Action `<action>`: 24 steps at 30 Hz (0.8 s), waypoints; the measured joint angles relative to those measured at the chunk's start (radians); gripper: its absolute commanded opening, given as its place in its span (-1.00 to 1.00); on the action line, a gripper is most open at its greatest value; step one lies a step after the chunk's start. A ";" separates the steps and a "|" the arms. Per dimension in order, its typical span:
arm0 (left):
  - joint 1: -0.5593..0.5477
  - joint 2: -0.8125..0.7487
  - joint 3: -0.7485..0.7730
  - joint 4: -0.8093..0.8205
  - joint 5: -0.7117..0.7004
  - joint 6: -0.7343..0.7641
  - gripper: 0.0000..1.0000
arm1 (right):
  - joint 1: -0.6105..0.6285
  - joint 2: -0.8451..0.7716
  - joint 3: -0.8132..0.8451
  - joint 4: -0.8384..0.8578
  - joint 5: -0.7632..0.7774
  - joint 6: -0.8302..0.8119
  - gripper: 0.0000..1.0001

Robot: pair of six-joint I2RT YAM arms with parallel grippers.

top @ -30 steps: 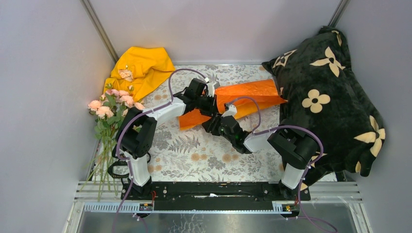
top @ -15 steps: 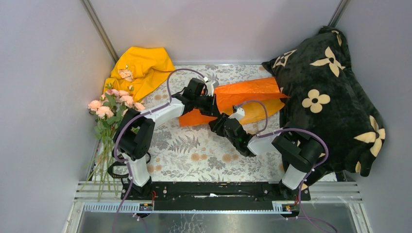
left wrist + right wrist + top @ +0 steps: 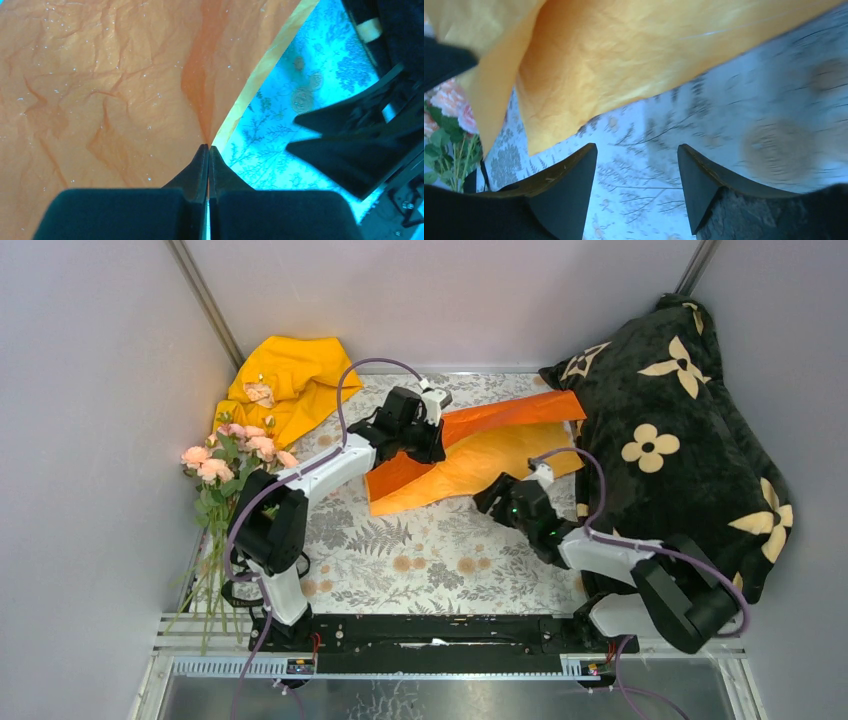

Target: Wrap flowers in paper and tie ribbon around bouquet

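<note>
Orange paper is clamped by its edge in my left gripper; my right gripper hangs open and empty near it.

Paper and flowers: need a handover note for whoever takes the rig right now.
Left gripper: jaws shut on an edge of the paper.
Right gripper: jaws open, nothing between them, by the paper's near edge.
Paper: partly folded over, across the far middle of the table, right end at the black pillow.
Flowers: loose at the table's left edge, apart from the paper.
Ribbon: black, in loops by the flower stems.
Done: nothing wrapped yet.
Left: spread paper, lay flowers on it, wrap, tie ribbon.
</note>
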State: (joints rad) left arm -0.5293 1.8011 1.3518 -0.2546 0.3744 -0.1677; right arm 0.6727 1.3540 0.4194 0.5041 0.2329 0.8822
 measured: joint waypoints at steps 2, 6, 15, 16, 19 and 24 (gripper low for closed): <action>0.000 -0.008 0.006 -0.008 -0.021 0.029 -1.00 | -0.089 -0.058 -0.009 -0.066 -0.056 -0.038 0.52; 0.000 -0.021 0.006 -0.029 -0.047 0.075 -1.00 | -0.218 -0.140 0.064 -0.241 -0.104 -0.147 0.73; -0.013 -0.028 0.006 -0.052 -0.069 0.157 -1.00 | -0.370 -0.145 0.360 -0.390 -0.108 -0.184 0.96; -0.015 -0.028 0.006 -0.052 -0.069 0.161 -1.00 | -0.370 -0.133 0.370 -0.389 -0.105 -0.177 0.95; -0.024 -0.028 0.006 -0.052 -0.069 0.171 -1.00 | -0.370 -0.054 0.408 -0.388 -0.076 -0.142 0.94; -0.040 -0.028 0.005 -0.052 -0.073 0.188 -1.00 | -0.373 0.106 0.473 -0.390 -0.035 -0.098 0.92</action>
State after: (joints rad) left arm -0.5690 1.7729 1.3571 -0.3069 0.3016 0.0204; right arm 0.2996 1.4597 0.8921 0.1139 0.1982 0.7837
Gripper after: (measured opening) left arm 0.006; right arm 0.971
